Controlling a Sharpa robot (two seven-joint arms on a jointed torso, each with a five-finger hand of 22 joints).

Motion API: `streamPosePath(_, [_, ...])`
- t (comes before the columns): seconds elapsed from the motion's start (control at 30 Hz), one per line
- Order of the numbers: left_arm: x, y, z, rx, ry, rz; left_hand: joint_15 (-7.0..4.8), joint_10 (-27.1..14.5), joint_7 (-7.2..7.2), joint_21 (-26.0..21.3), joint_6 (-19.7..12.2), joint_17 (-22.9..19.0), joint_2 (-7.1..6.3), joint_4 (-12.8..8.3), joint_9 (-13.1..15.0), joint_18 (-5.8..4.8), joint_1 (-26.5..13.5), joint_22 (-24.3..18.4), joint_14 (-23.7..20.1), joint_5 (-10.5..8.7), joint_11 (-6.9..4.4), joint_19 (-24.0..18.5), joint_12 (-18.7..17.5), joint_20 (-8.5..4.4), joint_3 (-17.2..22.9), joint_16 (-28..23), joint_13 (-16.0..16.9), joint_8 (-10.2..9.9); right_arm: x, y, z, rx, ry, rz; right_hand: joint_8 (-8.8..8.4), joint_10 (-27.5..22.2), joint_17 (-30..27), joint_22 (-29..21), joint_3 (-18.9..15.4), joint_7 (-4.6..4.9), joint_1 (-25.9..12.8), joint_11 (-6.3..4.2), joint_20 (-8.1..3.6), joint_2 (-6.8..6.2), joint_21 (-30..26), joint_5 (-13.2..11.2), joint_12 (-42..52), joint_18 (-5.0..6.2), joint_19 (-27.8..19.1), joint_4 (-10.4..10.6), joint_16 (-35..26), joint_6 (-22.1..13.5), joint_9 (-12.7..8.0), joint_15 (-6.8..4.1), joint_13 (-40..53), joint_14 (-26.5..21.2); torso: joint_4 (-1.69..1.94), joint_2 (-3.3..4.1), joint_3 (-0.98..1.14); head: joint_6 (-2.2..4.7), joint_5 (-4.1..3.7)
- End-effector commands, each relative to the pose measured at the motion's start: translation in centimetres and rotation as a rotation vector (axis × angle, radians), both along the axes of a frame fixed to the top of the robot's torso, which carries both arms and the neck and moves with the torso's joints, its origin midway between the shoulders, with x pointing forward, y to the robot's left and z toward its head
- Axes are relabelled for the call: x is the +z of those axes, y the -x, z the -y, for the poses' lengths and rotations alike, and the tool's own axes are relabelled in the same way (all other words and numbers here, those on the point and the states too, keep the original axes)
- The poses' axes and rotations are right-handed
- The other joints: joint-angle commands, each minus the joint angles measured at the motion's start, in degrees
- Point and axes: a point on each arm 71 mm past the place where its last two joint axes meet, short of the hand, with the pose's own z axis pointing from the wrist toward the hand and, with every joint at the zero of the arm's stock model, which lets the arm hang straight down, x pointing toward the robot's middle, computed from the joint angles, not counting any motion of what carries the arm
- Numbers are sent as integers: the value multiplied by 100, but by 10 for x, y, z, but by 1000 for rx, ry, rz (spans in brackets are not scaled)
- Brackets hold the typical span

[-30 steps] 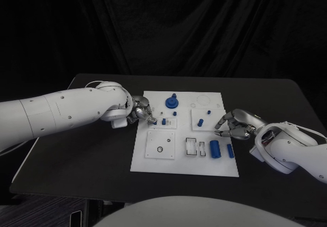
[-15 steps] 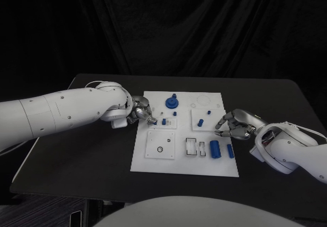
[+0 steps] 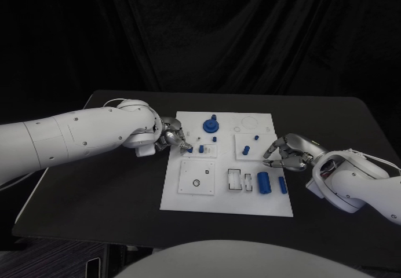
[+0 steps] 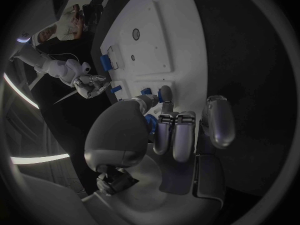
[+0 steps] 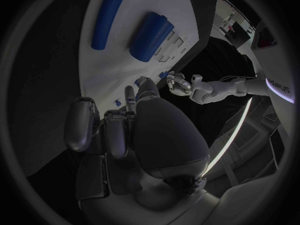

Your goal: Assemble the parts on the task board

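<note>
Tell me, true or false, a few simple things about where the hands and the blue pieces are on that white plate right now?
1. The left hand is at the task board's left edge. True.
2. The right hand is lifting the large blue cylinder. False: the cylinder lies on the board, apart from that hand.
3. A blue knob-shaped part stands near the board's far edge. True.
4. The slim blue cylinder lies off the board on the black table. False: it lies on the board beside the large one.
</note>
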Motion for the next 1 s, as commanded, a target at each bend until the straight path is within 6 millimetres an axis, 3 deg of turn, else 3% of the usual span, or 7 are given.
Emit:
streamPosePath(0.03, [-2, 1, 3, 4, 0, -6, -23, 582, 73, -55, -18, 1510, 21, 52, -31, 30, -108, 943, 606, -340, 3, -45, 20, 23, -137, 15, 1495, -97, -1, 1, 1, -9, 11, -7, 31, 200, 567, 938, 43, -17, 178, -178, 2, 240, -29, 38, -65, 17, -11, -3, -17, 13, -8, -41, -133, 394, -6, -2, 0, 0, 0])
streamPosePath(0.2, [-3, 1, 2, 13, -10, -8, 27, 582, 154, -109, -93, 1510, 148, 285, -221, 38, -368, 930, 606, -1007, 68, -63, 20, 65, -551, 15, 1495, -373, -1, 1, 1, -9, 11, -8, 30, 200, 564, 939, 45, -16, 176, -177, 2, 244, -27, 38, -65, 16, -10, 0, -19, 11, -8, -41, -133, 393, -2, -4, -2, 0, 0])
streamPosePath(0.37, [-3, 1, 2, 14, -11, -9, 60, 582, 193, -136, -103, 1510, 255, 303, -320, 44, -594, 924, 606, -1228, 107, -70, 20, 97, -830, 15, 1495, -495, -1, 1, 0, -8, 11, -9, 30, 200, 564, 939, 45, -16, 176, -177, 2, 244, -27, 38, -65, 16, -10, 0, -19, 11, -8, -41, -133, 393, -3, -6, -1, 0, 1])
streamPosePath(0.63, [-3, 1, 3, 9, -2, -4, 73, 582, 204, -147, -104, 1510, 304, 305, -367, 46, -711, 923, 606, -1344, 120, -73, 20, 112, -1011, 15, 1495, -553, -2, 1, 0, -7, 12, -10, 31, 202, 568, 938, 50, -14, 169, -175, 2, 253, -32, 37, -63, 17, -11, 7, -17, 8, -9, -40, -127, 394, -4, -2, -2, 0, 18])
streamPosePath(1.0, [-3, 0, 4, 7, 10, 5, 73, 582, 190, -135, -30, 1510, 373, 308, -364, 45, -756, 928, 606, -1359, 113, -64, 20, 115, -1088, 15, 1495, -529, -2, 1, 0, -6, 12, -11, 31, 202, 568, 938, 50, -14, 169, -175, 2, 253, -32, 37, -63, 17, -11, 7, -17, 8, -9, -40, -127, 394, 5, 6, -1, 0, 17])
